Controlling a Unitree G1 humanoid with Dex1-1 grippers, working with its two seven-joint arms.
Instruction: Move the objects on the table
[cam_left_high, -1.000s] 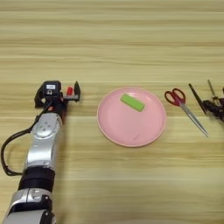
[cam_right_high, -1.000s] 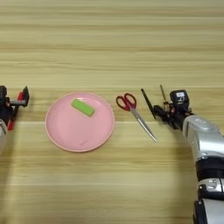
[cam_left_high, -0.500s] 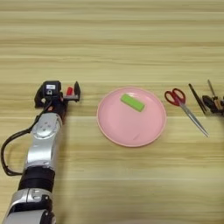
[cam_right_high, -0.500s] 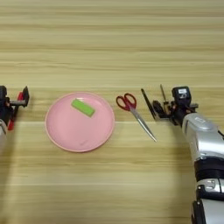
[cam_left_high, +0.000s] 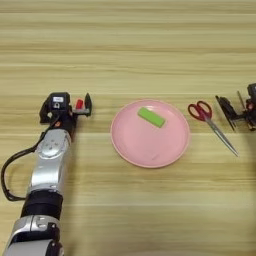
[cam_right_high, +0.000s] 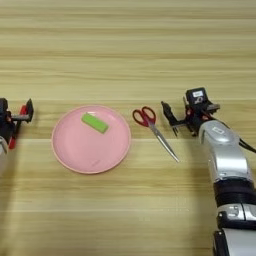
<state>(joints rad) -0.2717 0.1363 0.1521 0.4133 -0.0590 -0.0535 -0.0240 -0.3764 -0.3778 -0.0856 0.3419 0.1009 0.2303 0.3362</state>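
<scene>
Your right gripper (cam_right_high: 175, 117) is moving just above the table (cam_left_high: 125, 45) with its black fingers spread and nothing between them, pointing past the red-handled scissors (cam_right_high: 152, 126) just beside it, toward the table's far side. Beyond the scissors, the lime-green block (cam_left_high: 151, 117) lies flat inside the pink plate (cam_left_high: 131, 152). Your left gripper (cam_left_high: 82, 106) sits well apart on the plate's far side; something small and red shows at its fingers, but I cannot tell whether it grips.

My table (cam_left_high: 130, 45) is pale wooden planks running side to side. On it sits a pink plate (cam_left_high: 131, 148), right about the middle of my view. Red-handled scissors (cam_right_high: 154, 128) lie flat on the wood just right of the plate, apart from it, handles up by its far edge, blades pointing toward me and to the right.
</scene>
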